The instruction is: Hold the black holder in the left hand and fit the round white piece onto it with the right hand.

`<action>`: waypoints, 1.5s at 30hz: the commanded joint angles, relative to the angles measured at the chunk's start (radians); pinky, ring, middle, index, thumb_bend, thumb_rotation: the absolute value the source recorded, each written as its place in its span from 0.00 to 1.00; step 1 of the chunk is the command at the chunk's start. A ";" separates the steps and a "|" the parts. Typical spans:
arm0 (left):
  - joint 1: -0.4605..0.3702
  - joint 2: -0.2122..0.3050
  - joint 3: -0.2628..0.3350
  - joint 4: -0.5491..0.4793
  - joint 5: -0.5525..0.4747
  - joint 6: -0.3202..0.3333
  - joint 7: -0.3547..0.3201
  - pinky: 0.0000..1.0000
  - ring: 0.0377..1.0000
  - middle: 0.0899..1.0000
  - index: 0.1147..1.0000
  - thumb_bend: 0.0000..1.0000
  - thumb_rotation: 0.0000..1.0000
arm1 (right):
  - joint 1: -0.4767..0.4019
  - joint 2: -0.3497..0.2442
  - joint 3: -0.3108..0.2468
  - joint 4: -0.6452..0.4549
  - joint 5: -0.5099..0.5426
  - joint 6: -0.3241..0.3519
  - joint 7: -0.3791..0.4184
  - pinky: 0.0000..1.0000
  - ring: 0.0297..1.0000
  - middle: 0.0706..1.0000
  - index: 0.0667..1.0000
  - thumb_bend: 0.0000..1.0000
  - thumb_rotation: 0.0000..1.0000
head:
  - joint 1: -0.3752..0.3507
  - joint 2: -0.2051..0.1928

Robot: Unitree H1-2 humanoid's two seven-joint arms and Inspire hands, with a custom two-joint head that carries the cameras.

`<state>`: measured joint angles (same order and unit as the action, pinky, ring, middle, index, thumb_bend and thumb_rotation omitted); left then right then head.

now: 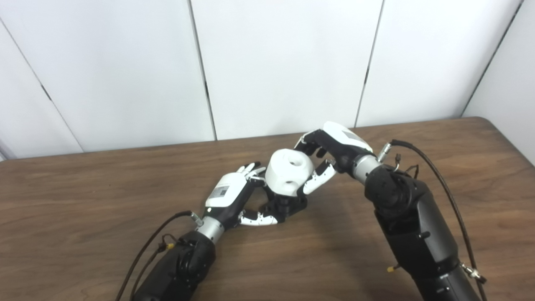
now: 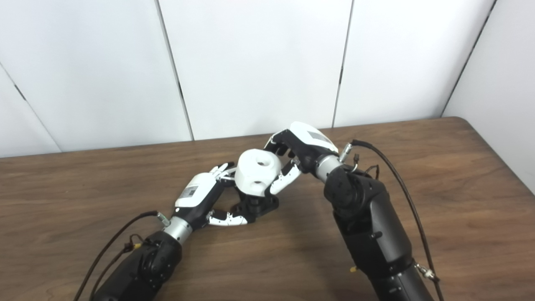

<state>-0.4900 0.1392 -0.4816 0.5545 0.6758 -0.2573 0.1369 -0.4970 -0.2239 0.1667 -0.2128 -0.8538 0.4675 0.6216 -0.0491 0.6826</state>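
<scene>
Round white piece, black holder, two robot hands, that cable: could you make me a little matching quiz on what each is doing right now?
Things:
1. round white plastic piece
2. black holder
3. left hand
4. black cable

States:
A. grips the holder low on the brown wooden table
B. sits on top of the holder, in the right hand
C. loops beside the right forearm
D. lies under the white piece

Pairs: 1-B, 2-D, 3-A, 4-C
</scene>
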 commanded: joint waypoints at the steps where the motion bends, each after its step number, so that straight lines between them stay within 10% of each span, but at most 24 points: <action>1: 0.076 -0.024 -0.032 0.037 0.014 0.025 -0.024 1.00 0.99 0.89 0.41 0.52 0.08 | -0.052 -0.013 0.002 -0.011 0.014 -0.003 -0.034 0.68 0.73 0.68 0.44 0.52 0.13 | 0.002 0.003; 45: 0.066 -0.036 -0.033 0.032 0.007 0.041 -0.031 1.00 0.98 0.89 0.41 0.52 0.08 | -0.088 -0.124 0.086 -0.009 0.023 0.000 0.026 0.68 0.74 0.69 0.44 0.52 0.13 | 0.015 0.034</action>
<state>-0.4816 0.1335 -0.4813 0.5386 0.6697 -0.2376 0.1345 -0.5274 -0.3352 0.2571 -0.1964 -0.8222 0.4676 0.6476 -0.0353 0.7149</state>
